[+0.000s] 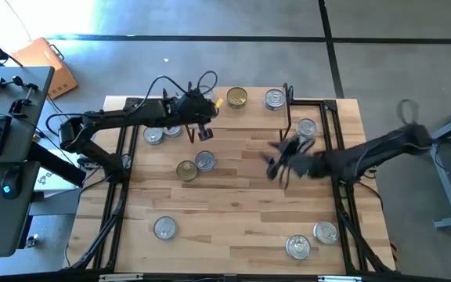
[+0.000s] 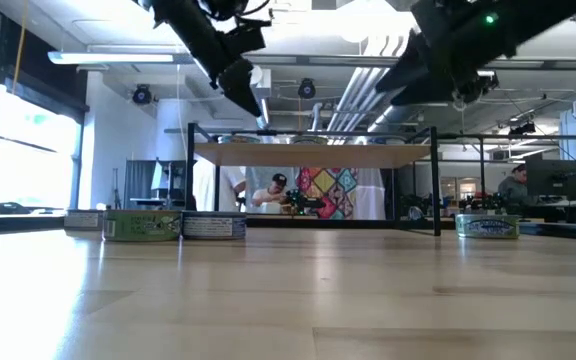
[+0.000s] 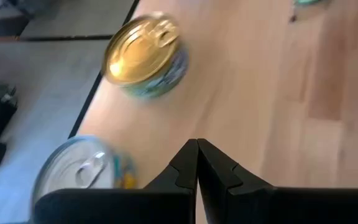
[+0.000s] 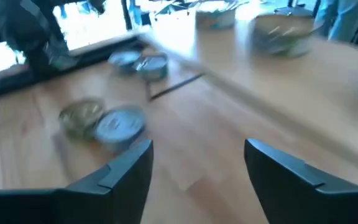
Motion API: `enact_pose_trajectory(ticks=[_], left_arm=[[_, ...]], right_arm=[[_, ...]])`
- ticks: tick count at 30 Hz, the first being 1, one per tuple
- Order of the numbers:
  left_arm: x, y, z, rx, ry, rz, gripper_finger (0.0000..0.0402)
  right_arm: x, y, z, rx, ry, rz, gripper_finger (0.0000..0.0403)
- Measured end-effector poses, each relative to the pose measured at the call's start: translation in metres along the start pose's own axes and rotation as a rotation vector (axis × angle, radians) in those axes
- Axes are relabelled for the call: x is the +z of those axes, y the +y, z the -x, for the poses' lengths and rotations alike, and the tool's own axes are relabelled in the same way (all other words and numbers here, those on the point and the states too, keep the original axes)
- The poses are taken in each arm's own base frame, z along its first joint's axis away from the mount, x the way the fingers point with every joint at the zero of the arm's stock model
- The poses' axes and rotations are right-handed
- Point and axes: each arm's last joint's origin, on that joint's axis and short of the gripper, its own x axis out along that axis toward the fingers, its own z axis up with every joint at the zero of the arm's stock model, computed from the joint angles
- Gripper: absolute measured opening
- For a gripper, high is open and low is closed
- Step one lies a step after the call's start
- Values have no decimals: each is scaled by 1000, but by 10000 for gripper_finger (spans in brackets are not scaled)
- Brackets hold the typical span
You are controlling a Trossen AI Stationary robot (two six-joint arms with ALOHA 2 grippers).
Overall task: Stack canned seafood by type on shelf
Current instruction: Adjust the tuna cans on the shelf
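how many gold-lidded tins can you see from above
2: one gold tin at the table's far edge, near the left hand; another gold tin mid-table, touching a silver tin. The left arm may hide more.

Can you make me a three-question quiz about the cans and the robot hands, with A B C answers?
1. Where does the gold-lidded can by the table's far edge sit?
A. On the floor
B. On the shelf top
C. In the right gripper

2. How many cans touch each other in the middle of the table?
A. Two
B. Five
C. None

3. How are the grippers?
A. Both open
B. Both shut
C. Left gripper shut, right gripper open

Answers:
1. B, the high view shows it on the light raised board between the black legs.
2. A, a gold-lidded can and a silver-lidded can sit side by side.
3. C, the left wrist view shows fingers pressed together, the right wrist view shows a wide gap with nothing held.
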Motion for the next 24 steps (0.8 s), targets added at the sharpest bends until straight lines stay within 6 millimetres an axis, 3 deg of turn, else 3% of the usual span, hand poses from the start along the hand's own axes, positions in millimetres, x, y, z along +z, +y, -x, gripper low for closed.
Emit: enact_pose_trajectory(ticks=[5,9,16,24], left_arm=[[3,-4,1,36,-9,-4,0],[1,2,0,68,6,7,0],[-6,3,0,62,76,40,0],[-8,-7,3,33,107,52,0]], right_arm=[[56,-55,-10,-49,25,-11,163],[83,-91,-33,-82,118,32,96],[90,-138,-75,-176,317,76,9],[84,-166,-104,-260,398,65,7]])
